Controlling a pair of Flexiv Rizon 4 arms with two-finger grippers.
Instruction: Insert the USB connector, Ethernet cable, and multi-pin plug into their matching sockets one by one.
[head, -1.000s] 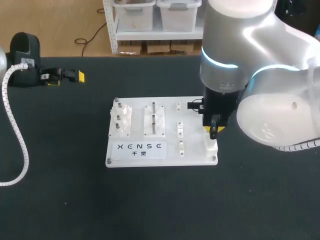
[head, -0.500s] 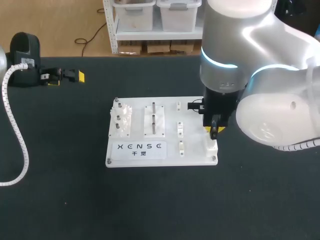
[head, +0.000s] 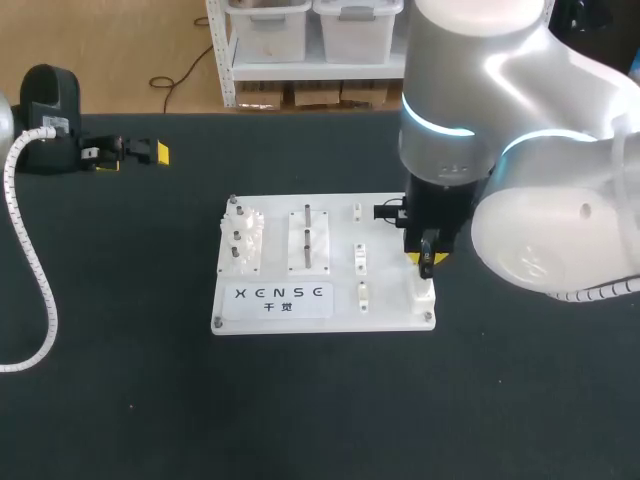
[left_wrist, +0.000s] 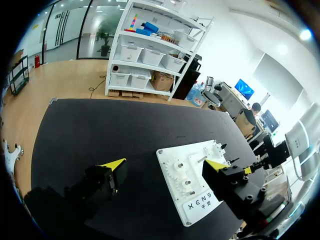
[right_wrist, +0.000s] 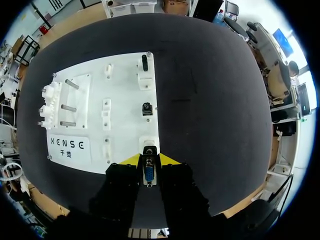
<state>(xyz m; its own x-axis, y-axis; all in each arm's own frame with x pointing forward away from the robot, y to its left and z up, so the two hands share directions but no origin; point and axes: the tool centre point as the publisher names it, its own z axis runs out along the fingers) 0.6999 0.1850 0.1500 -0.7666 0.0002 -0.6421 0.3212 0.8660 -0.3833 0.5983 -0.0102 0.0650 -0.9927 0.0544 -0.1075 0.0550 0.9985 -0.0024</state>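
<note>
Against a second ago we are seeing no shift: our right gripper (right_wrist: 149, 160) is staying low over the white board (right_wrist: 125, 100), its fingers still closing on the multi-pin plug (right_wrist: 148, 173) from both sides.

Ahead of these jaws, past the white socket (right_wrist: 148, 143), two dark connectors (right_wrist: 147, 108) are sitting in their own holders. Off to one side are small clips (right_wrist: 106, 111), pegs (right_wrist: 67, 95) and gears (right_wrist: 49, 105). Nothing is lying between the plug and the socket.

The plug is pointing down at the socket directly ahead, its longer side running across the line between the fingers. We cannot tell whether it is touching.

Our left gripper (left_wrist: 164, 164) is hanging well apart over the black table (head: 120, 380), jaws spread wide, holding nothing.
</note>
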